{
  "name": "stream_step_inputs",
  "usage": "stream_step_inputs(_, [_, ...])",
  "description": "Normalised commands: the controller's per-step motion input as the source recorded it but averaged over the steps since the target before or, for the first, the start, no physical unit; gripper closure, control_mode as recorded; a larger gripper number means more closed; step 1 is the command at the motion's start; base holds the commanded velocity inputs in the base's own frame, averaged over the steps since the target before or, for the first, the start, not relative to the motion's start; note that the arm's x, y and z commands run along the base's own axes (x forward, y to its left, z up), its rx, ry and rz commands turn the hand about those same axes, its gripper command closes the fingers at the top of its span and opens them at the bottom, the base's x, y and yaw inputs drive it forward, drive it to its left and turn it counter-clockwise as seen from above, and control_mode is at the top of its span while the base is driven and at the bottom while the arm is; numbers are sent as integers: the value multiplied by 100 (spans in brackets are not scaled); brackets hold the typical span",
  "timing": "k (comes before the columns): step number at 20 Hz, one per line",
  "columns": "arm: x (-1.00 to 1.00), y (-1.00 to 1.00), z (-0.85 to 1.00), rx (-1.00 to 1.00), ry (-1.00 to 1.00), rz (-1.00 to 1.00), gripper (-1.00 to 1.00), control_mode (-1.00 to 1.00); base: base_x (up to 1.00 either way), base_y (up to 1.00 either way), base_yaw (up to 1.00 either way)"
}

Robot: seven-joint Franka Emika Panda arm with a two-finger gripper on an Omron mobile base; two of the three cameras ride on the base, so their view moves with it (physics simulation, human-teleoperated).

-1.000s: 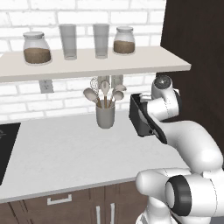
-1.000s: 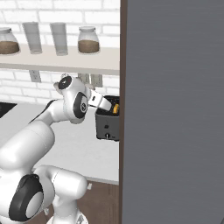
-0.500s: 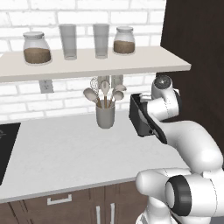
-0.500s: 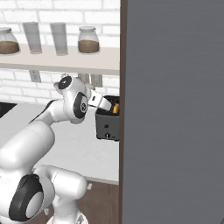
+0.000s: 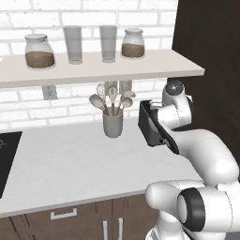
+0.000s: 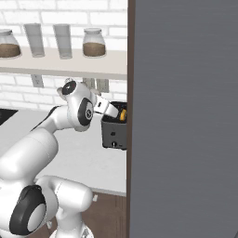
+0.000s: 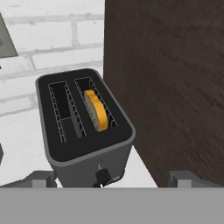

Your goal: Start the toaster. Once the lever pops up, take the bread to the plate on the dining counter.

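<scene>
The toaster (image 7: 83, 131) is a dark box on the white counter, tight against a dark wooden panel. An orange-yellow slice of bread (image 7: 96, 110) stands in its right slot; the left slot is empty. A small black lever (image 7: 103, 176) sits low on the near face. My gripper (image 7: 113, 180) hovers above and in front of the toaster, open wide, with one fingertip (image 7: 41, 178) on each side and nothing held. In the right base view the hand (image 6: 108, 109) reaches to the toaster's left edge, with the bread (image 6: 122, 115) in view to its right. The plate and the dining counter are out of view.
A grey utensil cup (image 5: 113, 123) with spoons stands left of the toaster (image 5: 148, 123). Overhead hangs a shelf (image 5: 93, 70) with jars and glasses. A black cooktop (image 5: 7, 159) lies far left. A tall dark panel (image 7: 175, 87) walls in the right side.
</scene>
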Motion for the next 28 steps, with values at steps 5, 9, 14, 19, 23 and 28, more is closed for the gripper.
stream_step_inputs(5, [0, 0, 0, 0, 0, 0, -100, -100, 0, 0, 0])
stream_step_inputs(9, [0, 0, 0, 0, 0, 0, -100, -100, 0, 0, 0])
stream_step_inputs(14, [0, 0, 0, 0, 0, 0, -100, -100, 0, 0, 0])
stream_step_inputs(19, [0, 0, 0, 0, 0, 0, -100, -100, 0, 0, 0])
stream_step_inputs(23, [0, 0, 0, 0, 0, 0, -100, -100, 0, 0, 0])
stream_step_inputs(28, [0, 0, 0, 0, 0, 0, -100, -100, 0, 0, 0])
